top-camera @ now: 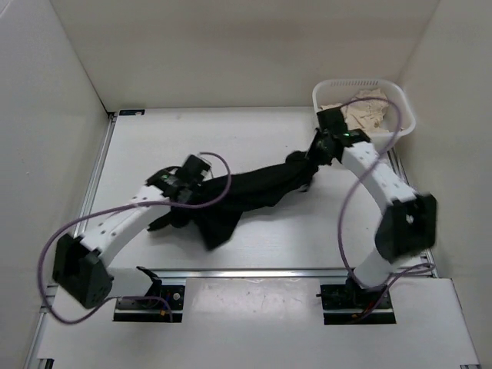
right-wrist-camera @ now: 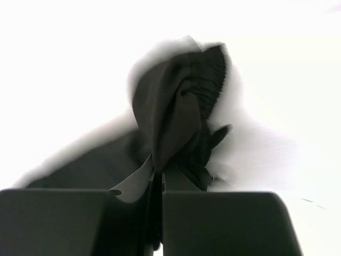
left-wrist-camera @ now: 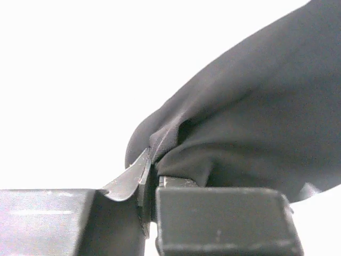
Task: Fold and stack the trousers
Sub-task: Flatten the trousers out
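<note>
Clamped tight in the left gripper (left-wrist-camera: 152,170) — a fold of the trousers (top-camera: 246,192), toward the left side of the tabletop (top-camera: 154,138). Pinched likewise in the right gripper (right-wrist-camera: 160,172), at a gathered, ribbed end (waistband or cuff, hard to say). Strung as a dark, bunched band between the two, across mid-tabletop. Beyond, at the far right corner — a white basket (top-camera: 403,104) with pale cloth (top-camera: 367,114).

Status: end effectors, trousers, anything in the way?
Left end effector shut on trousers. Right end effector shut on them too. Trousers bunched, strung between both, mid-table. White basket far right, close behind right end effector.
</note>
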